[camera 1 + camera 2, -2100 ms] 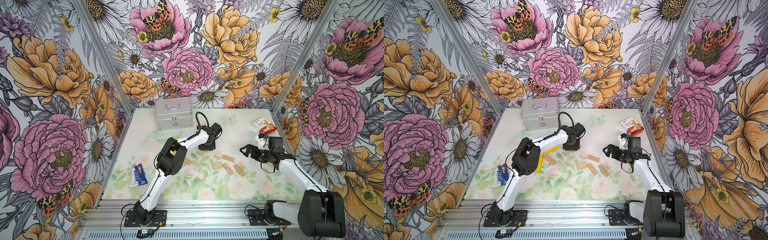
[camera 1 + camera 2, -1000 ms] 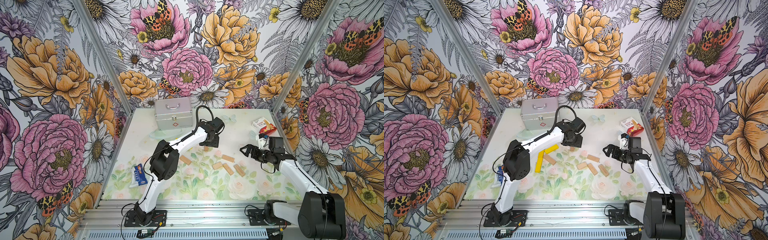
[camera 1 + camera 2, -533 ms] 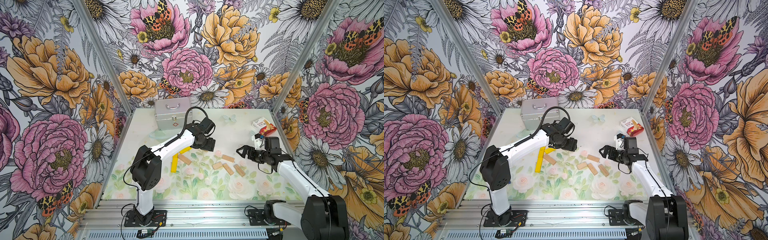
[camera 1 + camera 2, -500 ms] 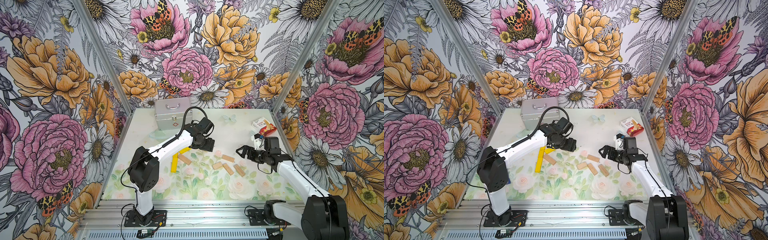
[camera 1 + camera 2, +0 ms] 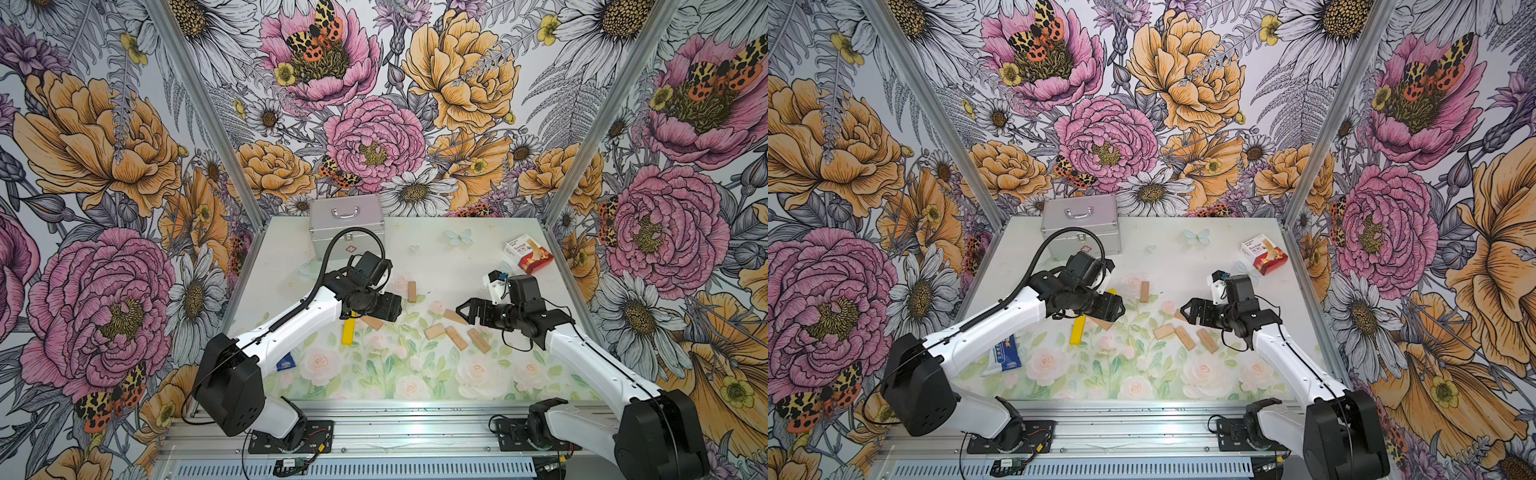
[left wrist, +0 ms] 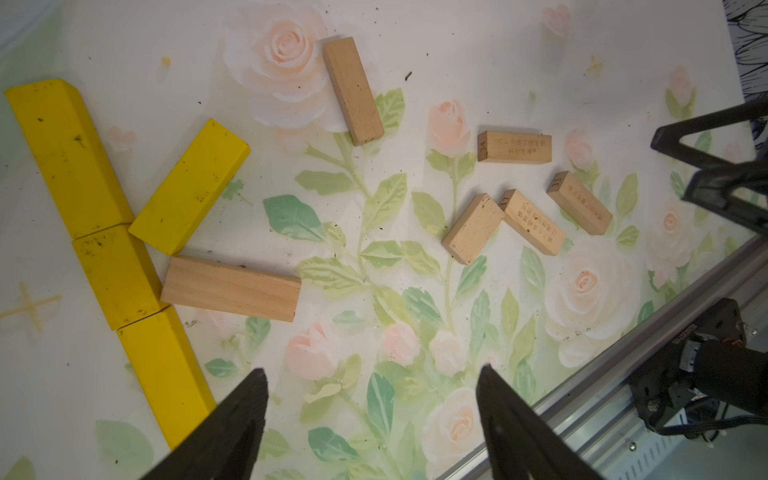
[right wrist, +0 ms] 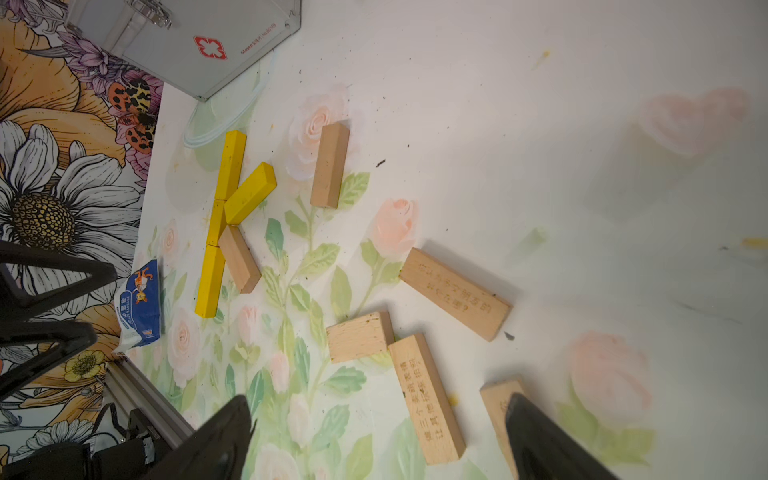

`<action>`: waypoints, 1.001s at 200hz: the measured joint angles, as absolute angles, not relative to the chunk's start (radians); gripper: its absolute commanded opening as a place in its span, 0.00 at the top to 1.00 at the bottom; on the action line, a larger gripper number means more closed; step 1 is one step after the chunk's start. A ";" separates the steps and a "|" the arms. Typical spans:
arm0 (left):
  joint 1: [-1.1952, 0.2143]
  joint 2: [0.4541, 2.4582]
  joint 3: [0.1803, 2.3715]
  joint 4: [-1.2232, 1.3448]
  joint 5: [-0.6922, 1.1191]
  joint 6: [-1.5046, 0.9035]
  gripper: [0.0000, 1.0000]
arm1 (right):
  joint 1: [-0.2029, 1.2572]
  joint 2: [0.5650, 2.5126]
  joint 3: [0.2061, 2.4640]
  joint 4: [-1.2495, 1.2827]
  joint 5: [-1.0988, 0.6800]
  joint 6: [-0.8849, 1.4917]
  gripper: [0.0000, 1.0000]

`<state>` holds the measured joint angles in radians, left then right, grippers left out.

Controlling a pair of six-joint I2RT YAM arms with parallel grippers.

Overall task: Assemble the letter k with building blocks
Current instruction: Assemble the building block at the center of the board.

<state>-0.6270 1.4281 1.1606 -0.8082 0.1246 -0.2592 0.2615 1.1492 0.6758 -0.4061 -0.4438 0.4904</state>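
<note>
The white table (image 5: pixel 457 266), printed with pale roses, is being enclosed by flowered walls (image 5: pixel 374 124), and the silver case (image 5: pixel 345 224) is being seen at its far edge. In front of it the letter k (image 7: pixel 218 220) is being formed flat: a yellow stem (image 7: pixel 212 266), with one yellow bar (image 7: pixel 249 193) and one pale bar (image 7: pixel 239 259) being leaned against its middle as slanted arms, apparently to finish the figure. The left gripper (image 6: pixel 372 374) is being held wide open and empty above the table, the letter lying beside its fingers (image 6: pixel 232 424), not between them. The right gripper (image 7: pixel 378 401), also wide open and empty, is being held over the loose building blocks (image 7: pixel 455 293), probably spare.
</note>
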 measured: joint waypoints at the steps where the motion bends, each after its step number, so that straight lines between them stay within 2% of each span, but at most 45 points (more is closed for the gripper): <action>1: -0.626 1.426 1.159 -0.808 0.125 -0.259 0.19 | 0.264 1.150 0.676 -0.406 -0.442 0.492 0.04; 70: -0.514 1.345 1.095 -0.788 0.187 -0.228 0.18 | 0.400 1.208 0.676 -0.349 -0.339 0.609 0.04; 147: -0.423 1.309 1.083 -0.766 0.202 -0.216 0.18 | 0.633 1.355 0.659 -0.171 -0.211 0.968 0.07; 170: -0.393 1.296 1.072 -0.760 0.208 -0.216 0.18 | 0.701 1.425 0.696 -0.155 -0.146 1.065 0.18; 186: -0.381 1.295 1.066 -0.759 0.212 -0.216 0.18 | 0.735 1.465 0.721 -0.150 -0.106 1.116 0.21; 200: -0.381 1.294 1.065 -0.759 0.218 -0.216 0.18 | 0.753 1.492 0.743 -0.142 -0.078 1.155 0.36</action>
